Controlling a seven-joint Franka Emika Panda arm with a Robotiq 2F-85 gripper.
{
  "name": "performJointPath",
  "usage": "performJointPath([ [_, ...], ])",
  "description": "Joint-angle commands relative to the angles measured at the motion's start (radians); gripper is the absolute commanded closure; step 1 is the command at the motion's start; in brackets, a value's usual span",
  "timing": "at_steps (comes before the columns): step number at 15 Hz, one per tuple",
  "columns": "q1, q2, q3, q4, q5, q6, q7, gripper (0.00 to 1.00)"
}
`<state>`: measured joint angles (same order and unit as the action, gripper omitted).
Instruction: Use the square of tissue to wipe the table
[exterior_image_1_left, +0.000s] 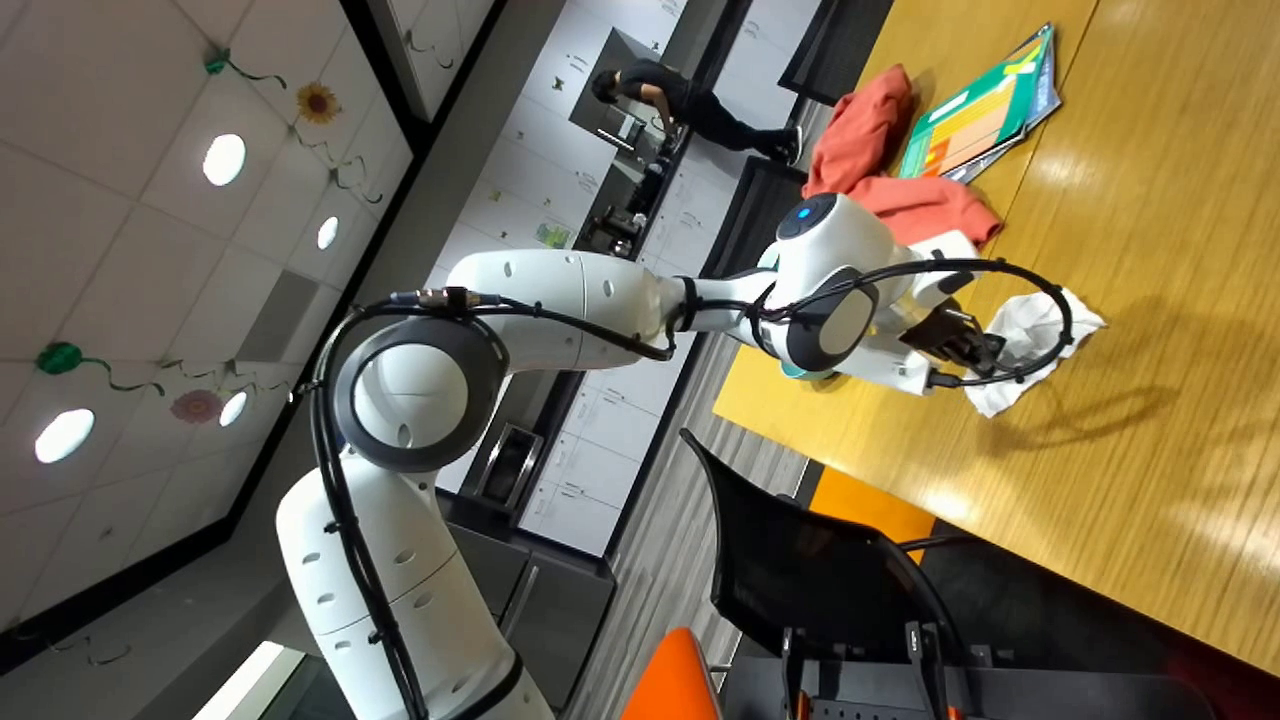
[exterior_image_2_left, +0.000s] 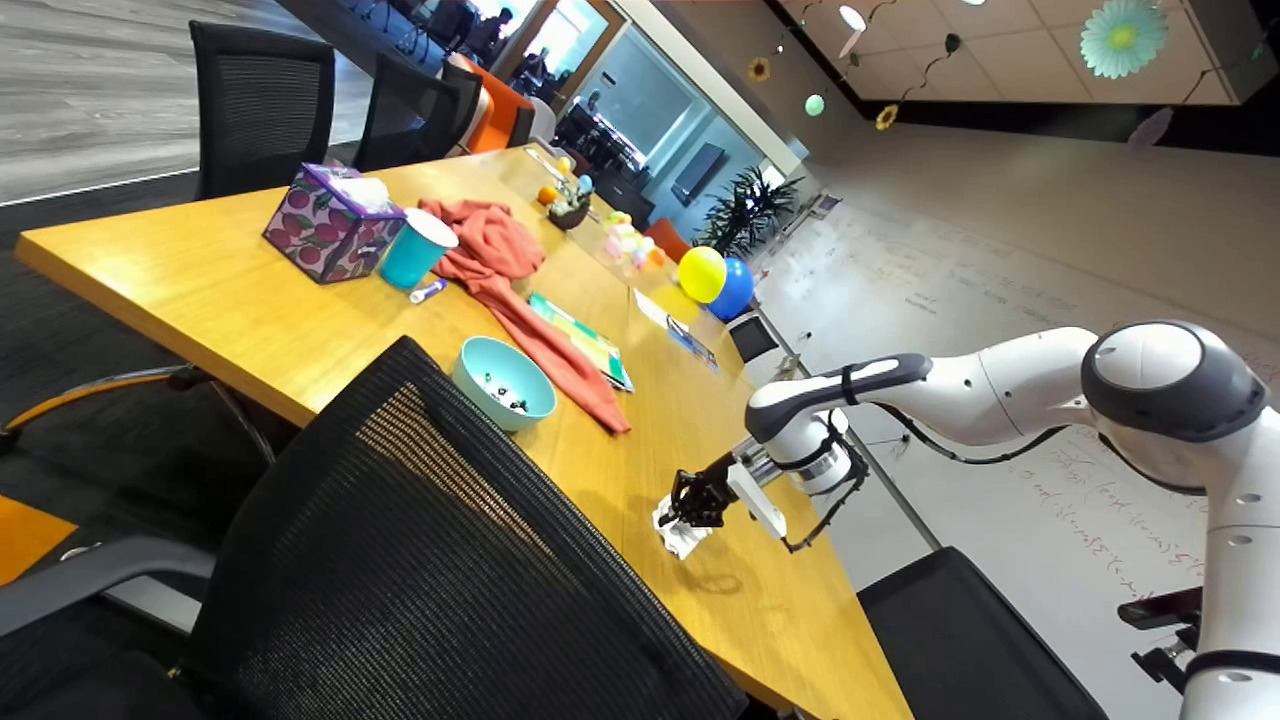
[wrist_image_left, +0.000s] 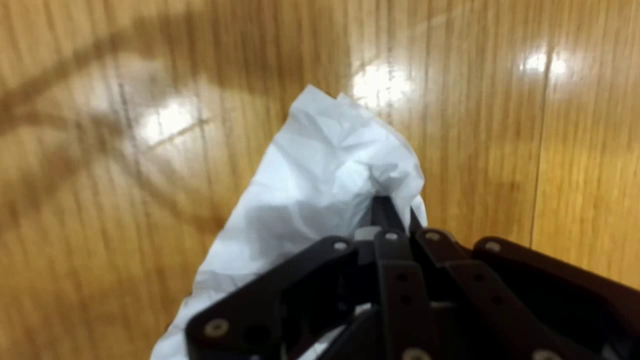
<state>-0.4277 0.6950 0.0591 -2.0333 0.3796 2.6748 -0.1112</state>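
The square of tissue (exterior_image_1_left: 1030, 318) is white, thin and crumpled. It also shows in an exterior view (exterior_image_2_left: 683, 541) and in the wrist view (wrist_image_left: 315, 175). My gripper (wrist_image_left: 395, 212) is shut on the tissue, with folds of it pinched between the black fingertips. The gripper (exterior_image_1_left: 990, 352) points down at the table and also shows in an exterior view (exterior_image_2_left: 678, 512). The tissue spreads out around the fingertips, at or just above the yellowish-tan wooden table (exterior_image_1_left: 1180, 460). I cannot tell how much of it touches the wood. Part of the tissue is hidden behind the gripper.
A red-orange cloth (exterior_image_2_left: 500, 250) and booklets (exterior_image_1_left: 985, 110) lie on the table. A teal bowl (exterior_image_2_left: 476, 395) with small items, a teal cup (exterior_image_2_left: 408, 258), a marker (exterior_image_2_left: 428, 291) and a tissue box (exterior_image_2_left: 315, 230) stand farther along. A black chair (exterior_image_2_left: 400, 560) is at the edge.
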Motion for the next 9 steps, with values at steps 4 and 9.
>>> performJointPath([
  [4,-0.131,-0.012,-0.037,-0.079,0.154,0.043,-0.011,1.00],
  [9,-0.125,-0.037,-0.089,-0.111,0.171,0.062,0.020,1.00],
])
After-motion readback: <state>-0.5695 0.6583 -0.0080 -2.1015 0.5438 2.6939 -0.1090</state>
